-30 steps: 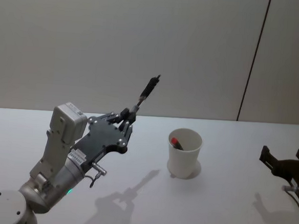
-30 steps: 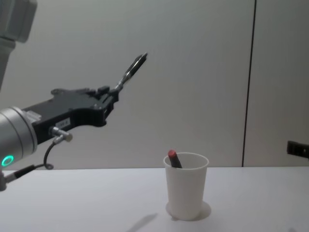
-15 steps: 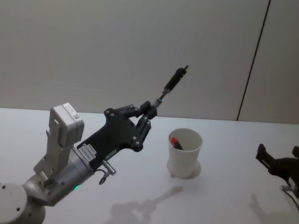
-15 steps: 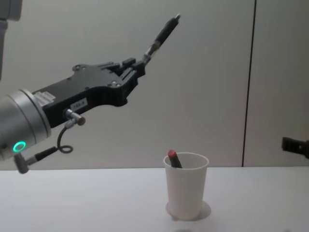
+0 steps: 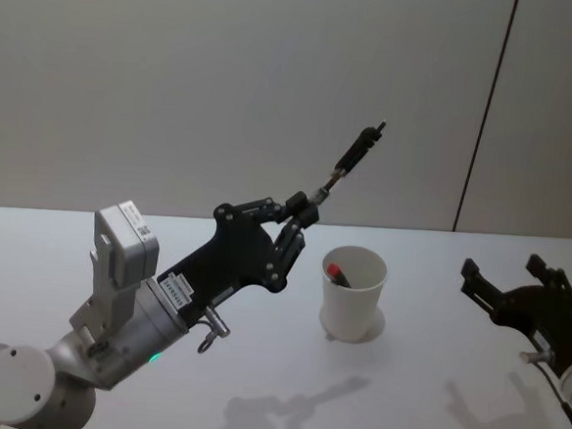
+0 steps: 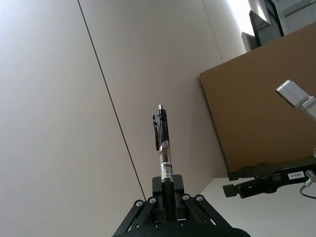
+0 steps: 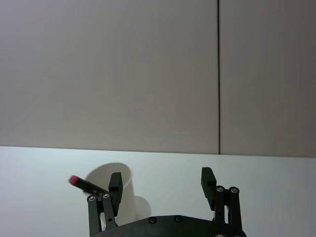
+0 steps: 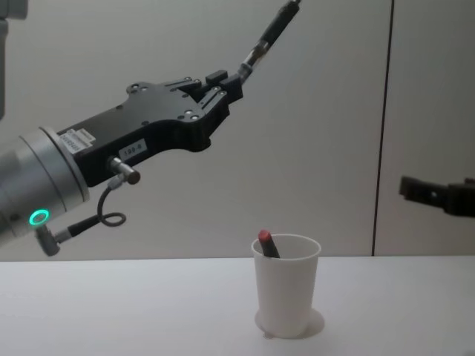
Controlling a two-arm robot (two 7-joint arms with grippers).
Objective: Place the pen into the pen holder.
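The left gripper (image 5: 302,211), clamped on the lower end of the pen (image 5: 350,163), holds it high over the table (image 5: 431,392) — long axis slanting up and toward the robot's right — with open air down to the white pen holder (image 5: 352,300), where a red-capped pen (image 5: 334,272) leans. Against half a second ago it has risen nearer the pen holder, and the right gripper (image 5: 503,269), jaws spread and empty, has edged in.

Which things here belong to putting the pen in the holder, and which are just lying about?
In the job:
the pen, held up by the left gripper
the pen holder, a white cup
the right gripper, open, edging in from the right

Lying about:
the red-tipped pen already in the cup
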